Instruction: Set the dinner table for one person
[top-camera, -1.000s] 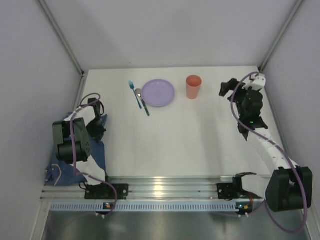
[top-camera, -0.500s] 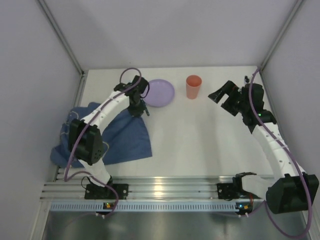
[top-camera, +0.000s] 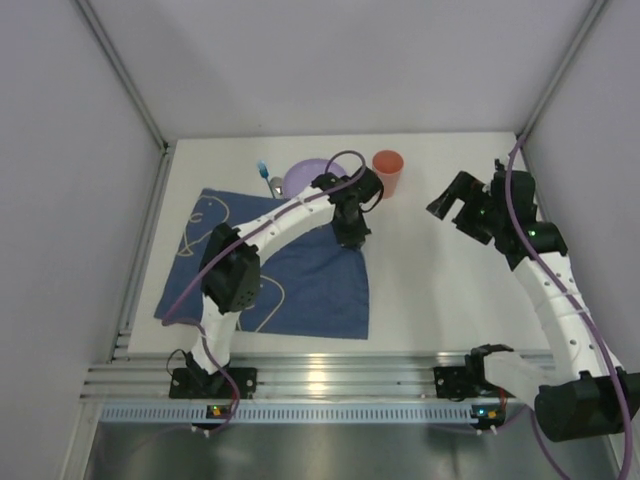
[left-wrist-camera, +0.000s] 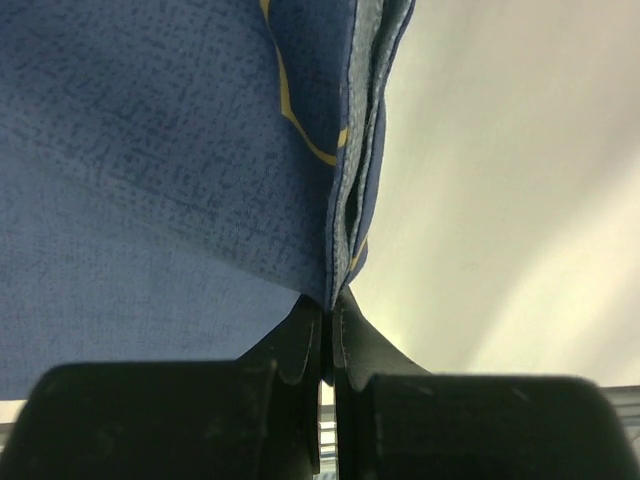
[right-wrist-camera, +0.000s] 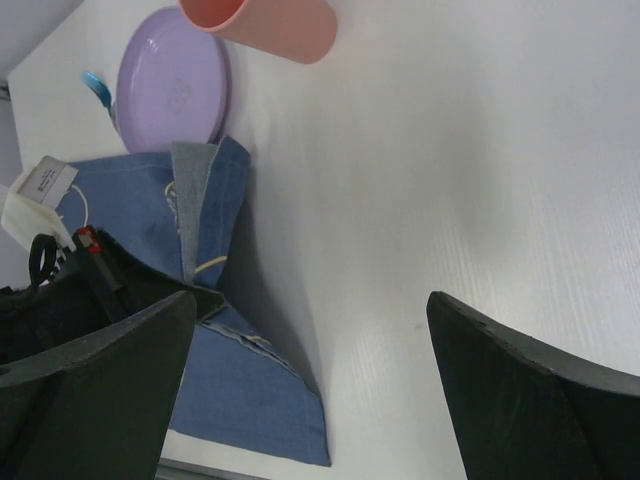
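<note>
Left gripper (left-wrist-camera: 328, 300): pinched tight on a folded edge of the dark blue cloth (top-camera: 290, 280), lifted just in front of the purple plate (top-camera: 303, 176). Right gripper (top-camera: 452, 205): spread wide, holding nothing, hovering right of the orange cup (top-camera: 388, 172). Beneath all, white desk (top-camera: 440, 290): cloth spread over its left-middle, silver rail (top-camera: 320, 375) along the near edge.

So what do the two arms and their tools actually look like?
The left arm and right arm have white links with black joint housings, and a purple cable loops along each. The left tool and right tool are black, with two flat matte fingers.
</note>
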